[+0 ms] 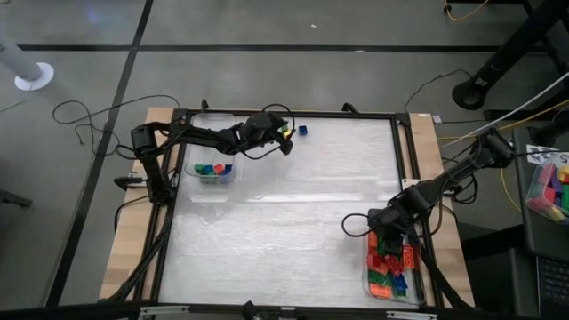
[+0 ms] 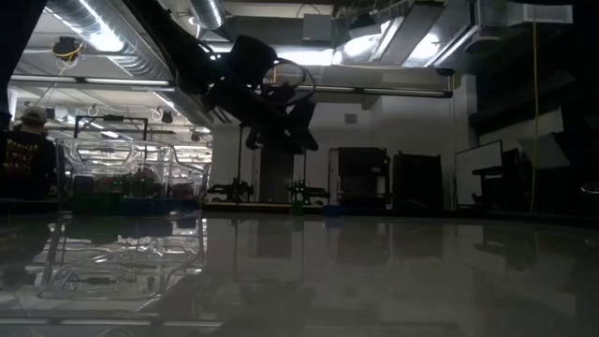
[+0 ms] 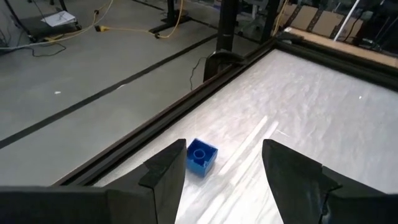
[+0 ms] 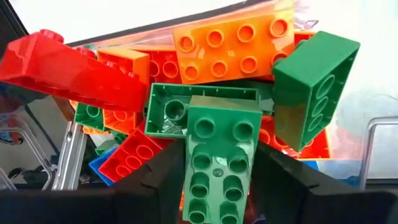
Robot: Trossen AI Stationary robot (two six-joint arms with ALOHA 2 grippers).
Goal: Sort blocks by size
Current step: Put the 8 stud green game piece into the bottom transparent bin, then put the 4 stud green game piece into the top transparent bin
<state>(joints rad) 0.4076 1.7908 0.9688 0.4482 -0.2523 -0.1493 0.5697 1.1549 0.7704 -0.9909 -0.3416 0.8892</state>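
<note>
The right end effector (image 4: 214, 174) hangs low over the bin (image 1: 371, 286) at the table's (image 1: 284, 222) near right corner, its fingers (image 4: 163, 180) clamped on either side of a long green block (image 4: 219, 158) with its studs facing the wrist camera. Under and around that block the bin is heaped with long blocks (image 1: 391, 267): a large orange one (image 4: 236, 43) on top, a red one (image 4: 74, 71) tilted at one side, another green one (image 4: 314, 87) standing on edge, and red, orange and blue ones below.

Farther off, at the far left of the table, a second clear bin (image 1: 213, 169) holds a few small blocks (image 1: 212, 168), red, green and blue. The left end effector (image 3: 217, 174) hovers above the table just beyond that bin, near the far rail, with its fingers (image 3: 165, 177) apart and nothing between them. A small blue block (image 3: 201, 156) sits near a green and a yellow one on the table just ahead of those fingers, close beside the far rail, hollow underside up.

Off the table's right side a box (image 1: 551, 187) of pink, green and yellow blocks stands on a dark cart
</note>
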